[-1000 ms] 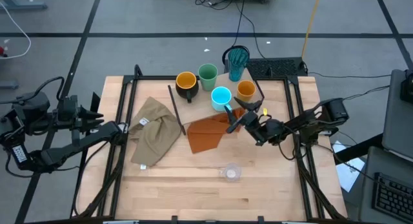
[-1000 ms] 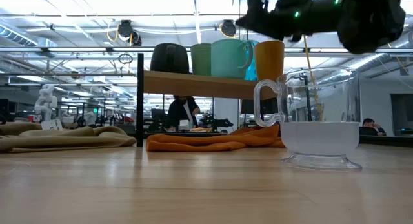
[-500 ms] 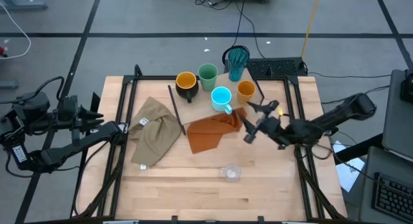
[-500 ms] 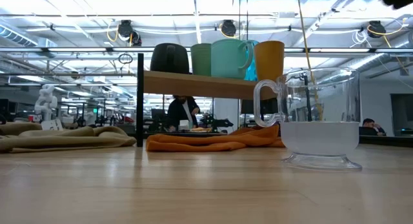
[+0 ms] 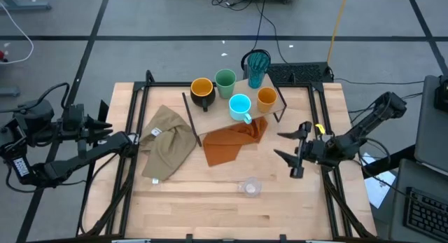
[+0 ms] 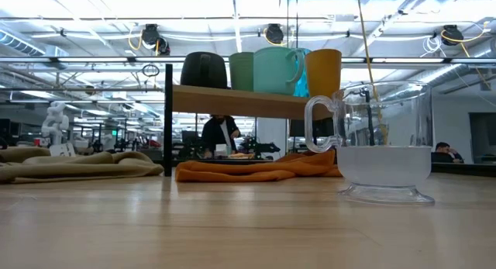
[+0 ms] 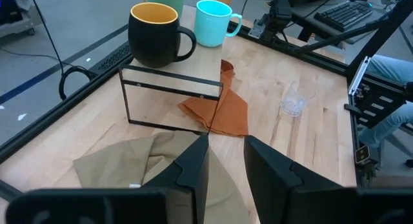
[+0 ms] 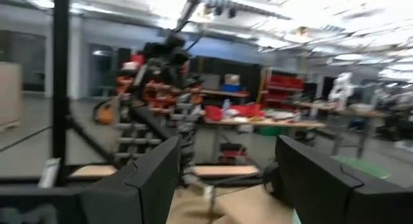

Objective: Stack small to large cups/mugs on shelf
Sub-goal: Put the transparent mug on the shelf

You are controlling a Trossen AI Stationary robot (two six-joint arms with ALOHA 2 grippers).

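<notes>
Black mug with yellow-orange inside, bright blue mug, orange cloth.

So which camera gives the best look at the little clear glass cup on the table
The low view: the clear glass cup fills its right side, handle and base plain to see. The high view shows it only small and faint near the front edge. The left wrist view shows it far off, and the right wrist view misses it.

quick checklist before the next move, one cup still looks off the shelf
1. Tiny clear glass cup still on the wooden tabletop, not the shelf: not ok.
2. Right hand open and empty: ok.
3. Plywood shelf has a free spot: cannot tell.
4. Black mug, green cup, blue mug and orange cup upright: ok.
5. Left hand parked at the table's left edge: ok.
</notes>
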